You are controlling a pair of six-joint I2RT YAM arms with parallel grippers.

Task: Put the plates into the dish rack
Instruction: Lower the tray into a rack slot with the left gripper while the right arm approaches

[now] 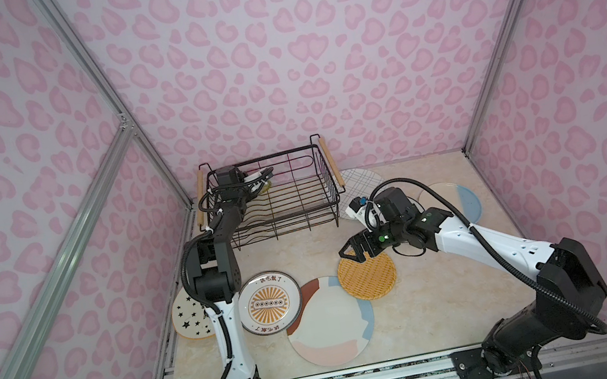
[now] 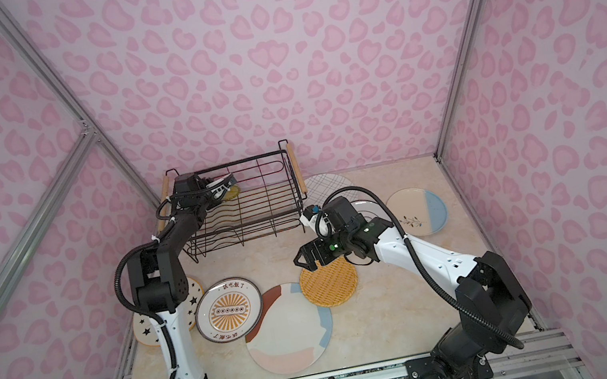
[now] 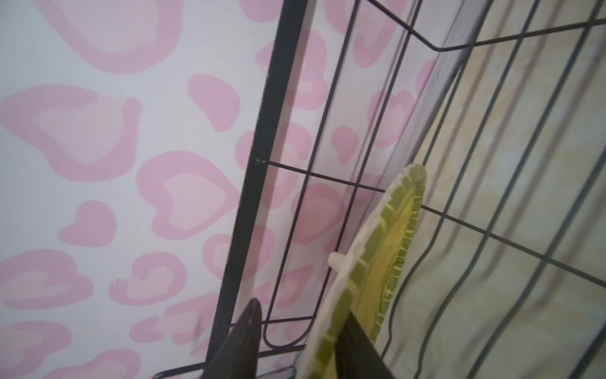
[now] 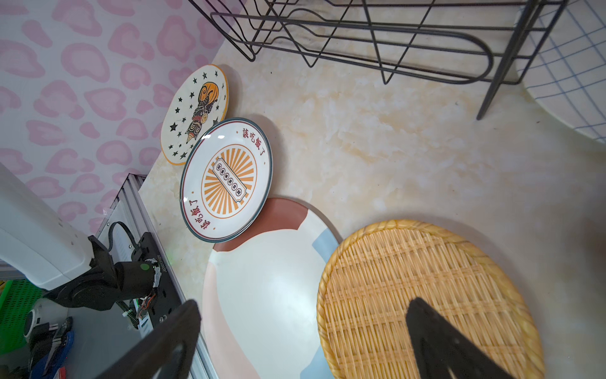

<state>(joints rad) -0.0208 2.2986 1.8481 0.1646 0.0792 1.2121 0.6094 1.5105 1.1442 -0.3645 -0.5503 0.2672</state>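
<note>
Left gripper (image 3: 301, 311) straddles round woven plate (image 3: 373, 259).

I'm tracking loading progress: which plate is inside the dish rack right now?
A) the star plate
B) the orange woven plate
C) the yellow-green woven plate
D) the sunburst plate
C: the yellow-green woven plate stands on edge among the wires of the dish rack, as the left wrist view shows.

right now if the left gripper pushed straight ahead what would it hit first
Probably the dish rack's wire wall, just past the yellow-green woven plate between the left gripper's open jaws; depth is unclear.
</note>
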